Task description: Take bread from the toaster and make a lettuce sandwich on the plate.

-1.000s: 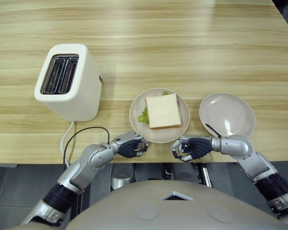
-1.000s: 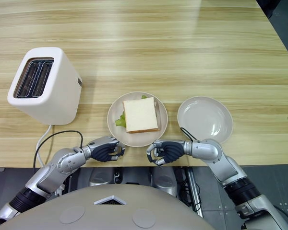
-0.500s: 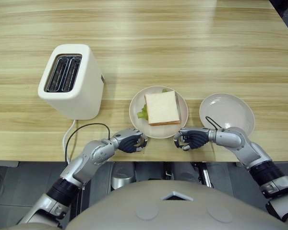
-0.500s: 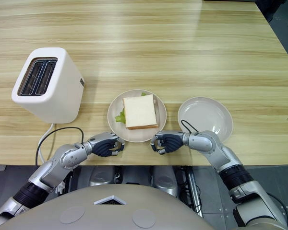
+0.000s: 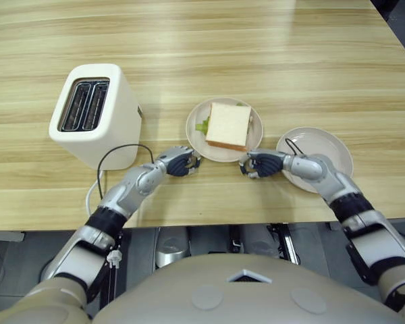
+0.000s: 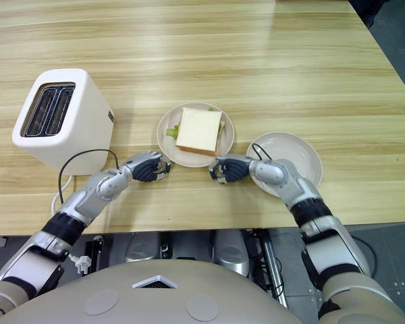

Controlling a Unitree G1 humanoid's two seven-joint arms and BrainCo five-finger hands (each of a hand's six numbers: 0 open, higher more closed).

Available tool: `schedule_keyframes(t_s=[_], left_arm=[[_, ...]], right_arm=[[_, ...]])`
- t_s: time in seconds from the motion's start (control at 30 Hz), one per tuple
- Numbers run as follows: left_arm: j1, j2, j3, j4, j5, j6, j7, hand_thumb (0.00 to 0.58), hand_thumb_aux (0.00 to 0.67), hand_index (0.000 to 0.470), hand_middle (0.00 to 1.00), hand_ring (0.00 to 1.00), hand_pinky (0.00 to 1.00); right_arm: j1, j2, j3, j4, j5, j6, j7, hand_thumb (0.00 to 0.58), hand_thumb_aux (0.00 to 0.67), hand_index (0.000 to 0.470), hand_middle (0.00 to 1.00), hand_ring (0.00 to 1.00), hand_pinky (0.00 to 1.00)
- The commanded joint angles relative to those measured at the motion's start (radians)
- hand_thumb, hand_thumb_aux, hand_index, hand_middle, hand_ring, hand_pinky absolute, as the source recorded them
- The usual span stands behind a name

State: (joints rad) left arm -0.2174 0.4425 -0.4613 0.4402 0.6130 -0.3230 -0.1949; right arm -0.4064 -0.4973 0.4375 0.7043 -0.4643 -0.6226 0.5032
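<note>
My left robot hand and right robot hand are both curled and empty, low over the bench on either side of the plate. The sandwich lies there, with lettuce peeking out. The toaster slots look empty, so I judge the task essentially done.

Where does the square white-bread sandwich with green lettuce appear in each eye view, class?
Left eye view: the sandwich lies just right of centre, on the round beige plate.
Right eye view: the sandwich lies at about centre, slightly further left.
Shared landmark: the white two-slot toaster, left of the plate in both.
</note>
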Motion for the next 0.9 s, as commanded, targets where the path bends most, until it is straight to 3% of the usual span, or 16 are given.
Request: schedule_keyframes(t_s=[0.03, 0.27, 0.53, 0.7, 0.87, 0.9], left_arm=[[-0.047, -0.029, -0.015, 0.147, -0.009, -0.014, -0.008, 0.58, 0.67, 0.46, 1.0, 1.0, 1.0], [-0.249, -0.105, -0.006, 0.434, -0.028, -0.056, 0.039, 0.58, 0.67, 0.46, 1.0, 1.0, 1.0], [-0.423, -0.173, 0.008, 0.734, -0.036, -0.061, 0.152, 0.58, 0.67, 0.46, 1.0, 1.0, 1.0], [-0.449, -0.183, 0.048, 0.782, -0.081, -0.103, 0.21, 0.58, 0.67, 0.46, 1.0, 1.0, 1.0], [-0.353, -0.162, 0.136, 0.646, -0.198, -0.285, 0.208, 0.58, 0.67, 0.46, 1.0, 1.0, 1.0], [-0.303, -0.154, 0.164, 0.568, -0.238, -0.328, 0.206, 0.534, 0.481, 0.33, 1.0, 1.0, 1.0]], right_arm=[[-0.088, 0.034, 0.011, 0.148, -0.028, -0.02, -0.048, 0.58, 0.67, 0.46, 1.0, 1.0, 1.0], [-0.242, 0.102, 0.038, 0.4, -0.08, -0.019, -0.135, 0.58, 0.67, 0.46, 1.0, 1.0, 1.0], [-0.325, 0.191, 0.014, 0.558, -0.076, 0.009, -0.198, 0.58, 0.67, 0.46, 1.0, 1.0, 1.0], [-0.33, 0.211, -0.053, 0.573, 0.002, -0.037, -0.164, 0.58, 0.67, 0.46, 1.0, 1.0, 1.0], [-0.259, 0.192, -0.144, 0.481, 0.162, -0.184, 0.006, 0.58, 0.67, 0.46, 1.0, 1.0, 1.0], [-0.222, 0.187, -0.166, 0.425, 0.223, -0.219, 0.056, 0.493, 0.41, 0.281, 1.0, 1.0, 1.0]])
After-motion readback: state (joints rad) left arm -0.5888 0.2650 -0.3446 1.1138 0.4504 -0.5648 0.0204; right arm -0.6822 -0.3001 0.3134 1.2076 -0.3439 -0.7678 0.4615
